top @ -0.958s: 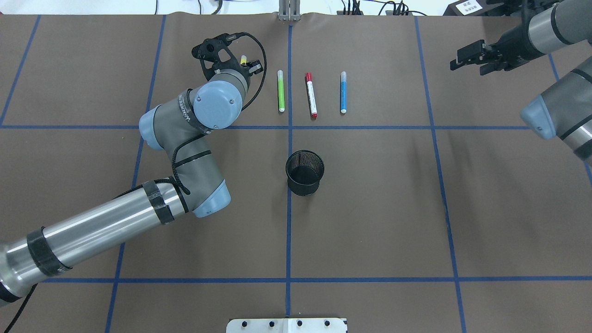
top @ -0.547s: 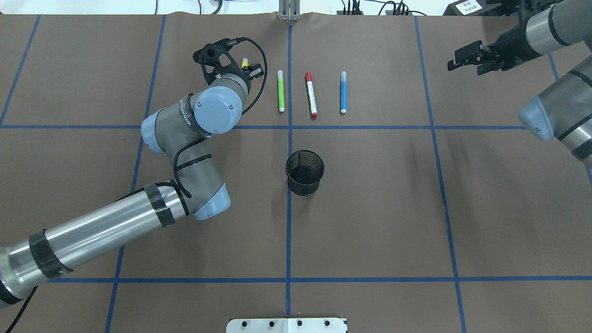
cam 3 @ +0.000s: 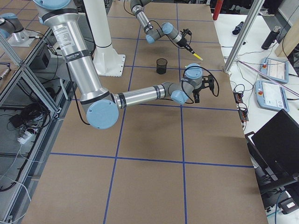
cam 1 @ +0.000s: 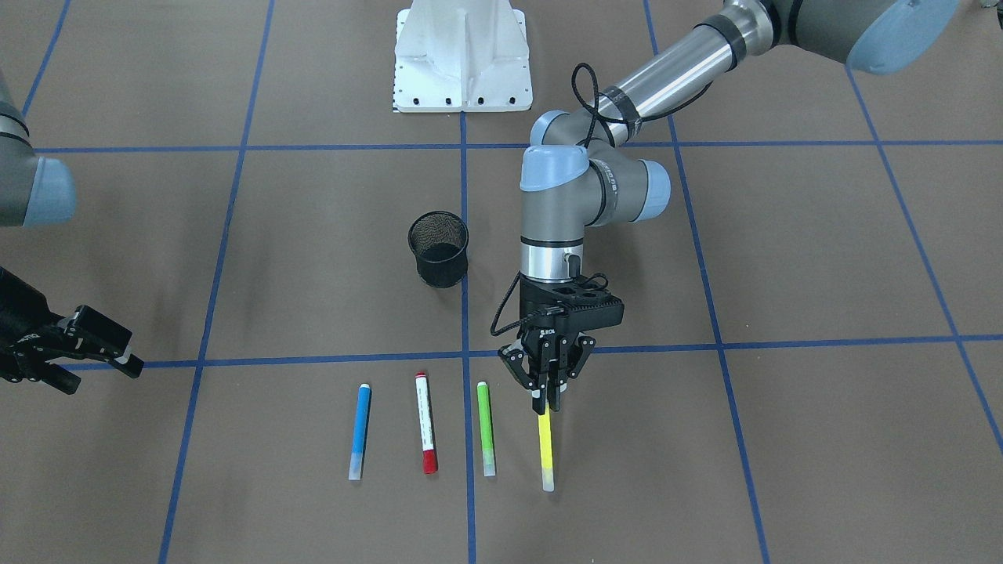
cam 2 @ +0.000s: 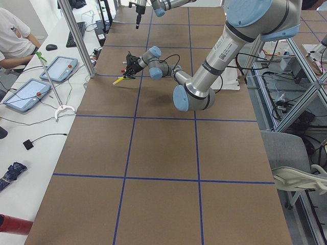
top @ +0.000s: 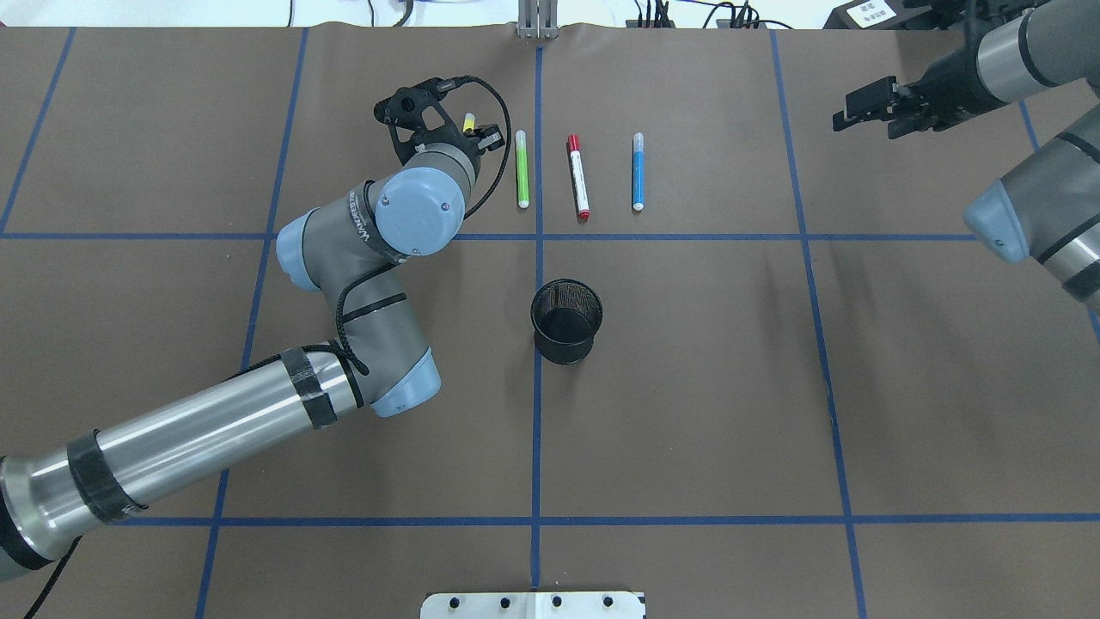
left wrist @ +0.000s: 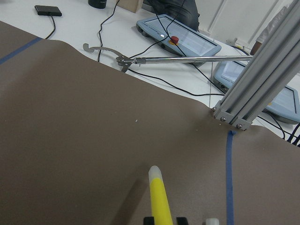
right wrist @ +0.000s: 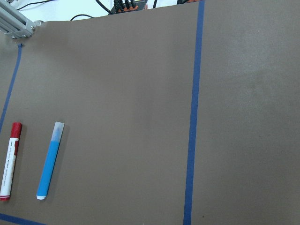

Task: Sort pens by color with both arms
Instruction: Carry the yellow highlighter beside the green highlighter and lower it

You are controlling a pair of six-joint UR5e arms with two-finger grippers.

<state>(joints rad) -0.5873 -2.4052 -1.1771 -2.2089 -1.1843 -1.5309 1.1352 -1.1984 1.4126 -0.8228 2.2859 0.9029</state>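
My left gripper (cam 1: 546,398) is shut on one end of the yellow pen (cam 1: 545,450), which slants down toward the table just beside the green pen (cam 1: 486,429). The yellow pen also shows in the overhead view (top: 468,122) and the left wrist view (left wrist: 159,199). The green pen (top: 522,169), the white pen with red cap (top: 578,176) and the blue pen (top: 638,172) lie side by side in a row on the far part of the table. My right gripper (top: 864,120) is open and empty, far to the right of the row. Its wrist view shows the blue pen (right wrist: 49,161) and the red-capped pen (right wrist: 9,161).
A black mesh cup (top: 566,320) stands upright near the table's middle, nearer the robot than the pen row. The white pedestal base (top: 533,604) is at the robot's edge. Blue tape lines cross the brown table cover (top: 687,413).
My left gripper has carried the yellow pen to the right, closer to the green pen. The right gripper has barely shifted. The three lying pens and the cup have not moved.
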